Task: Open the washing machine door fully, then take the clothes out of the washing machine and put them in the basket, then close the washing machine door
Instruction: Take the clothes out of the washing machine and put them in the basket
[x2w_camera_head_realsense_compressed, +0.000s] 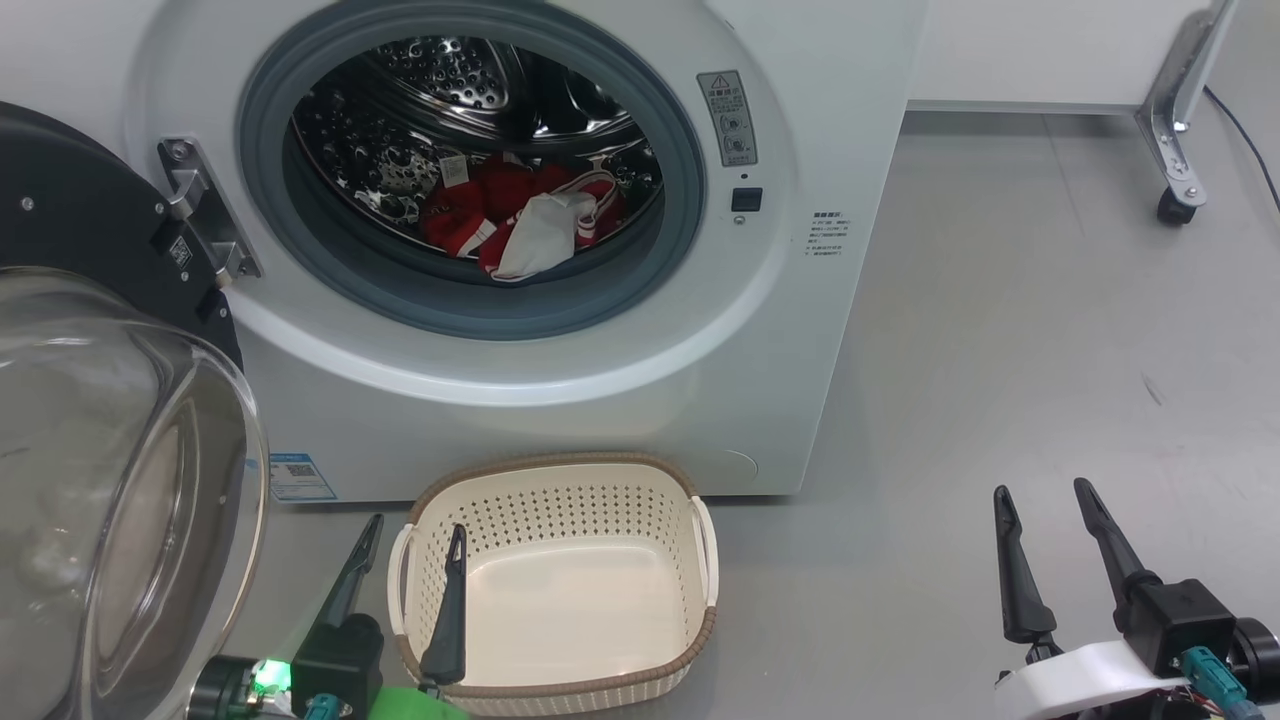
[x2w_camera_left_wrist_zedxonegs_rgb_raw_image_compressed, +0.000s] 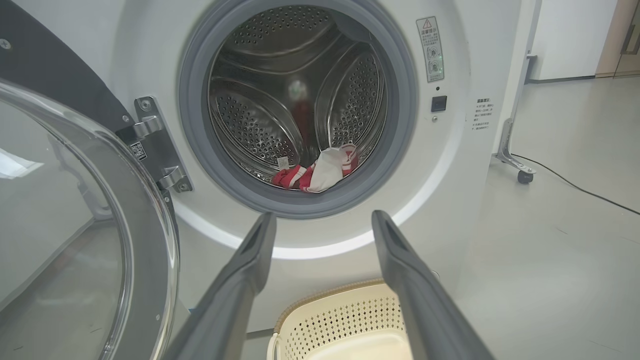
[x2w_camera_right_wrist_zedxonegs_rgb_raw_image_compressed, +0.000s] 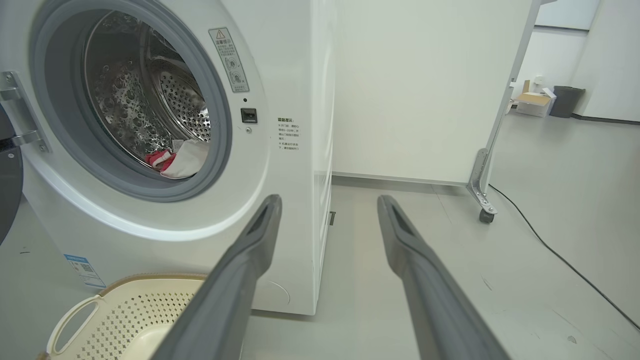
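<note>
Head view: left gripper (x2w_camera_head_realsense_compressed: 416, 526) and right gripper (x2w_camera_head_realsense_compressed: 1041, 490) spread wide, both empty; clothes (x2w_camera_head_realsense_compressed: 520, 225) lie low in the washing machine (x2w_camera_head_realsense_compressed: 800, 330), behind its gasket (x2w_camera_head_realsense_compressed: 500, 310). I'd worry the left gripper, squeezed between washing machine door (x2w_camera_head_realsense_compressed: 100, 450) and basket (x2w_camera_head_realsense_compressed: 560, 465), knocks either when reaching in.

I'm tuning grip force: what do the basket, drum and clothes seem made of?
The basket: probably moulded cream plastic, matte, regular punched holes. The drum: metal, likely stainless steel, mirror-bright reflections. The clothes: soft red fabric, crumpled folds, white trim.
</note>
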